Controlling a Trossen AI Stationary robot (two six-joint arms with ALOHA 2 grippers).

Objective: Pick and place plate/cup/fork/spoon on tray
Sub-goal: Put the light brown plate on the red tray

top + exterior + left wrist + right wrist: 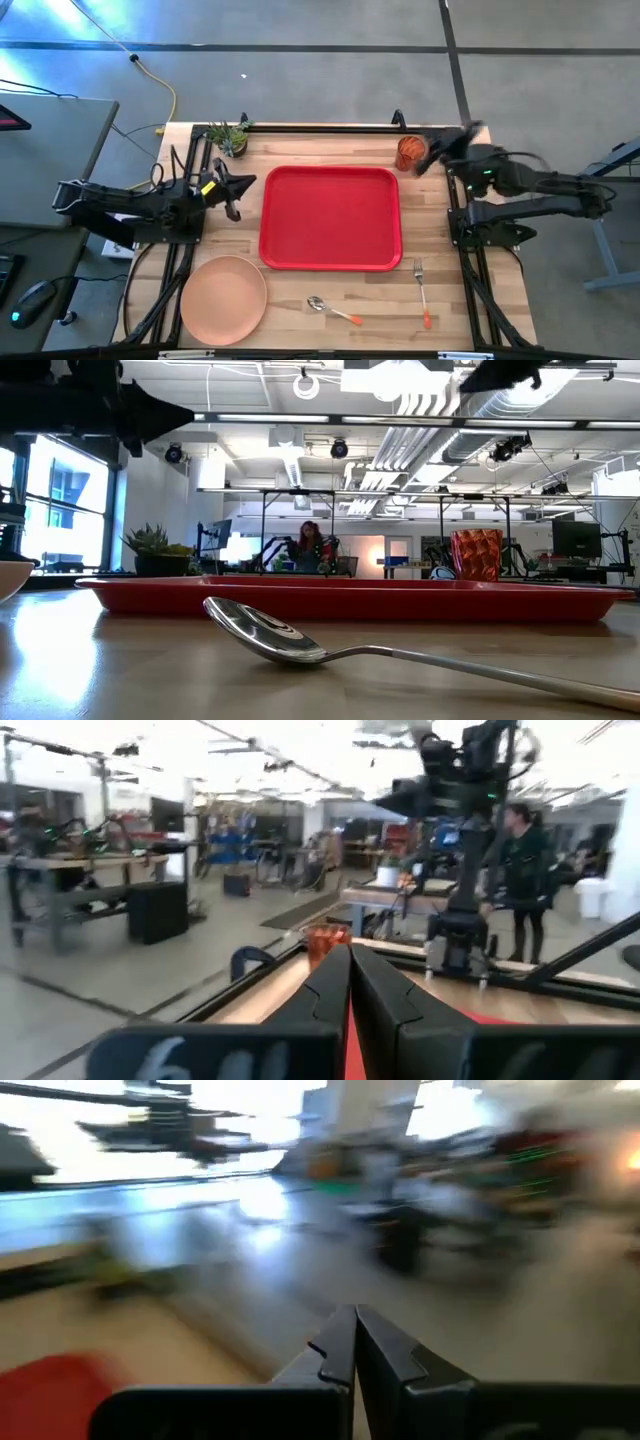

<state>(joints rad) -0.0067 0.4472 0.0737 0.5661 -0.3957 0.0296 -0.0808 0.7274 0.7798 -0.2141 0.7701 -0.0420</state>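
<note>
The tray (331, 218) is lying flat at the middle of the table (300, 150), and nothing is resting on it. The plate (224, 298) is sitting just off the tray's near left corner, apart from the rim. The spoon (333, 311) is lying in front of the tray's near edge, bowl pointing left and orange handle trailing right; in the low view its bowl (262, 632) is filling the foreground with the tray's red rim (350, 600) behind it. The fork (421, 292) is lying off the tray's near right corner, tines pointing toward the tray. The cup (410, 153) is standing upright just beyond the tray's far right corner, and a small potted plant (230, 137) is standing beyond the far left corner. The left gripper (237, 192) is hanging just left of the tray, its fingers (375, 995) pressed together and grasping nothing. The right gripper (437, 158) is hovering right of the cup, near the tray's far right corner, its fingers (385, 1350) clenched on nothing. A person (520, 880) is standing in the room beyond the table.
</note>
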